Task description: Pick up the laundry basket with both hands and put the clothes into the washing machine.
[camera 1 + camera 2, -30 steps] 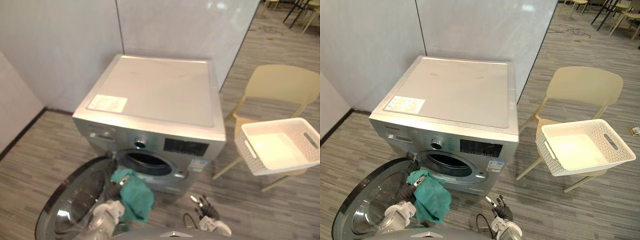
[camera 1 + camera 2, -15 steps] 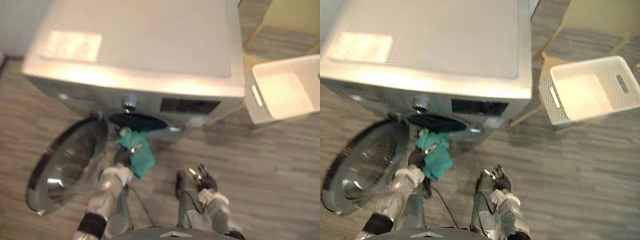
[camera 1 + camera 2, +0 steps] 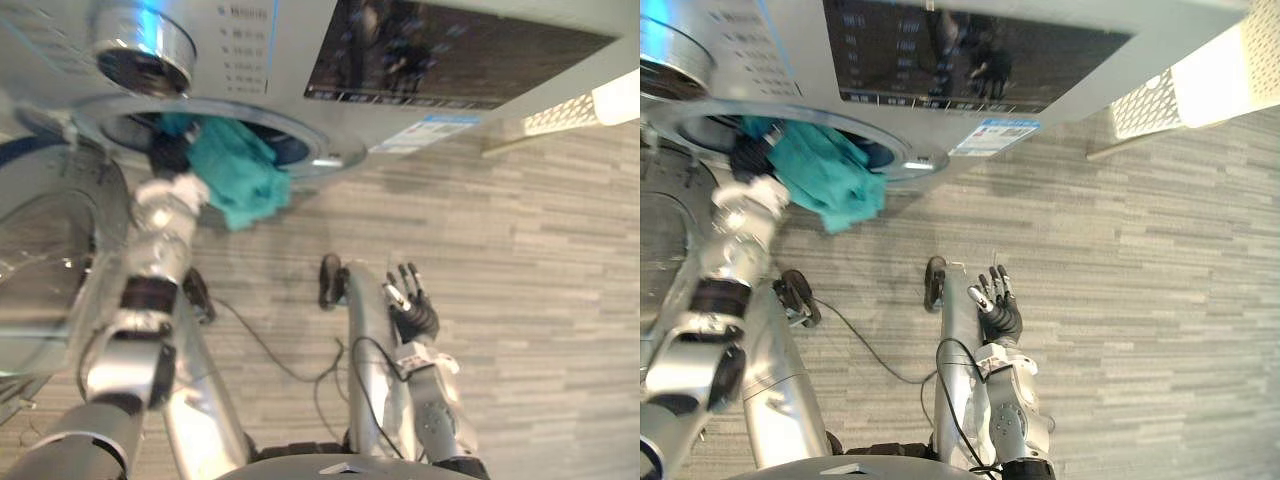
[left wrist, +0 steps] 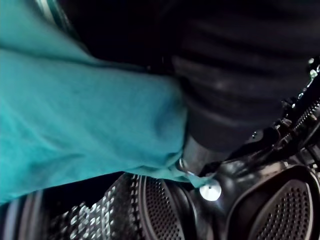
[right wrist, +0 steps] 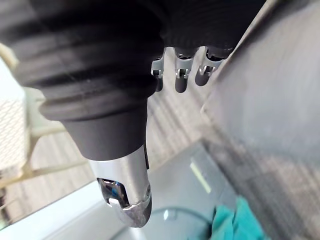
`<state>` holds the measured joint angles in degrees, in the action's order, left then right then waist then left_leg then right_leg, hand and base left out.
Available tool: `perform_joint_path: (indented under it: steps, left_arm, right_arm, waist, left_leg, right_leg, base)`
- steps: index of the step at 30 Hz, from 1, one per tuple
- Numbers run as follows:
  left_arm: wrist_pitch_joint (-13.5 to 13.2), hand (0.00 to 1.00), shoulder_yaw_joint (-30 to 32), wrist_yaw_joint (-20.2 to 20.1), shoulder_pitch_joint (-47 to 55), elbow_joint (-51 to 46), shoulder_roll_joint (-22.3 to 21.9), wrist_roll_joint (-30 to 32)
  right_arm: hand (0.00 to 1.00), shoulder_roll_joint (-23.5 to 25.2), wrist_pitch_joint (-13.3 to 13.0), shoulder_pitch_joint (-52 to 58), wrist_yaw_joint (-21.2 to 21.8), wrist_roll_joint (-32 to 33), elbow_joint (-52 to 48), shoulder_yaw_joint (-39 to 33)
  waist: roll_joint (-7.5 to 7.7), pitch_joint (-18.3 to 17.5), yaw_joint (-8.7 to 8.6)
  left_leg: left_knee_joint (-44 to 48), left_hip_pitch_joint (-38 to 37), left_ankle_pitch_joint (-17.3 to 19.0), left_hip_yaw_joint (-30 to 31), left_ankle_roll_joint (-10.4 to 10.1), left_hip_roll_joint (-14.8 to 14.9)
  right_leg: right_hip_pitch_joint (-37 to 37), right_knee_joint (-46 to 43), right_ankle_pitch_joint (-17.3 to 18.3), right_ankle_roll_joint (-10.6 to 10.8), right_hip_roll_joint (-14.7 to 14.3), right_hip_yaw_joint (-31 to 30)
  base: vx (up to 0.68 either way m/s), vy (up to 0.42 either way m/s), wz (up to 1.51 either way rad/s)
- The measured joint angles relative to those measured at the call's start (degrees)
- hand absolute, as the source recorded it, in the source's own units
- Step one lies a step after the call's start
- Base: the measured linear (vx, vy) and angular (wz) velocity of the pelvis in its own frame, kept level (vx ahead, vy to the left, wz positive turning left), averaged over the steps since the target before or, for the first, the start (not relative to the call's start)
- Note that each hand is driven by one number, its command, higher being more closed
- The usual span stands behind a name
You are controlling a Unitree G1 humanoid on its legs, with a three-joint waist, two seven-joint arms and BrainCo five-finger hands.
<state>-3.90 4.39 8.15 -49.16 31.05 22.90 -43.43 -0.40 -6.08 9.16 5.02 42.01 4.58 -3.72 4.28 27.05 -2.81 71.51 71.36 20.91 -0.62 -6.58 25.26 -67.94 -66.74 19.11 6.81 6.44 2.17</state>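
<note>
hanging out of the round drum mouth of the washing machine (image 3: 240,50) is the teal cloth (image 3: 238,178), drooping over the lower rim. the left robot hand (image 3: 170,155) is right up against it at the opening, and honestly i can't tell if it's gripping the cloth or not. the right robot hand (image 3: 412,306) is down low over the floor (image 3: 540,300), open and holding nothing, and the white laundry basket (image 3: 1215,75) sits off to the machine's right, well apart from both hands.
</note>
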Motion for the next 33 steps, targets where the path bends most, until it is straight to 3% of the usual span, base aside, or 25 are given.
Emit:
perform_joint_path:
  steps: [4, 9, 19, 25, 27, 28, 30, 32, 33]
  left_arm:
    - [0.0, 1.0, -0.3, 0.3, -9.8, 1.7, 4.3, -4.9]
    - [-1.8, 1.0, -7.6, -0.4, -26.0, 2.0, 7.0, -7.9]
    - [-7.0, 1.0, -22.0, -0.6, -35.0, 6.0, 9.2, -18.4]
    - [-13.8, 1.0, -21.9, 5.9, -38.0, 5.4, 9.7, -19.4]
    - [-14.2, 1.0, -19.8, 9.9, -38.0, 5.2, 10.3, -12.1]
    - [-13.8, 0.0, -20.0, 10.6, -38.0, 4.8, 11.0, -9.3]
    - [-8.5, 0.0, -20.7, 12.8, -37.9, 0.8, 14.5, 14.3]
    - [-7.0, 0.0, -20.6, 14.0, -37.5, -1.7, 15.8, 26.8]
    - [-4.0, 0.0, -22.2, 16.6, -37.0, -2.8, 16.7, 35.6]
  right_arm:
    - [0.0, 0.3, -0.3, 0.4, -0.2, 3.1, 2.3, -2.5]
    - [0.0, 1.1, -0.3, 1.2, 0.0, 5.3, 3.9, -4.1]
    - [0.0, 2.5, 0.4, 1.3, 1.2, 8.0, 5.4, -6.2]
    - [0.0, 3.2, 1.3, 2.0, 1.9, 9.5, 5.3, -6.6]
    - [0.0, 3.2, 1.3, 2.0, 2.0, 9.8, 5.1, -6.6]
    - [0.0, 3.2, 1.3, 2.0, 2.0, 9.8, 5.1, -6.6]
    - [0.0, 3.2, 1.2, 2.8, 2.3, 9.8, 5.0, -6.6]
    - [0.0, 3.2, 1.1, 3.1, 2.6, 9.8, 5.2, -6.4]
    - [0.0, 3.2, 0.2, 3.2, 2.6, 9.8, 5.2, -5.8]
  waist:
    - [0.53, 0.3, -0.14]
    - [0.6, 0.2, -0.83]
    - [1.71, 0.1, -1.07]
    - [2.72, -0.1, -2.44]
    - [2.75, -0.1, -3.32]
    - [2.76, -0.1, -3.61]
    - [2.82, -0.1, -3.8]
    - [3.38, 0.1, -3.8]
    - [3.67, 0.0, -3.97]
  left_leg:
    - [1.2, 3.1, 0.4, -0.6, 0.7, 1.5]
    - [1.1, 4.4, 0.6, -1.8, 1.3, 1.7]
    - [1.9, 6.9, 0.4, -2.5, 2.3, 1.3]
    - [3.8, 9.5, 1.1, -2.3, 3.4, 1.9]
    - [4.5, 10.2, 1.6, -2.3, 4.1, 2.4]
    - [4.5, 10.2, 1.6, -2.3, 4.2, 2.4]
    - [4.8, 11.4, 1.7, -2.5, 4.4, 2.4]
    - [5.0, 12.0, 1.7, -2.4, 4.5, 2.4]
    - [5.0, 12.0, 1.7, -2.4, 4.5, 2.4]
  right_leg:
    - [-2.5, 0.8, -1.0, 0.3, -0.9, -0.1]
    - [-4.2, 2.0, -2.2, 0.7, -0.9, -1.0]
    - [-6.4, 2.6, -3.7, 1.0, -0.7, -1.5]
    - [-8.3, 2.9, -4.8, 1.5, -1.2, -1.8]
    - [-8.5, 3.6, -5.6, 1.9, -1.7, -2.0]
    - [-8.6, 3.7, -5.7, 1.9, -1.6, -2.1]
    - [-9.7, 4.0, -6.1, 2.2, -1.6, -2.5]
    - [-10.3, 3.7, -6.1, 2.2, -1.5, -2.5]
    - [-10.4, 3.7, -6.1, 2.2, -1.5, -2.3]
  base:
    - [0.0, 0.031, -0.21]
    - [-0.02, 0.022, -0.1]
    - [-0.01, 0.012, -0.01]
    - [-0.04, 0.044, -0.13]
    - [-0.04, 0.06, -0.17]
    - [-0.04, 0.056, -0.11]
    - [-0.03, 0.043, -0.08]
    - [-0.02, 0.028, -0.05]
    - [0.0, 0.0, 0.0]
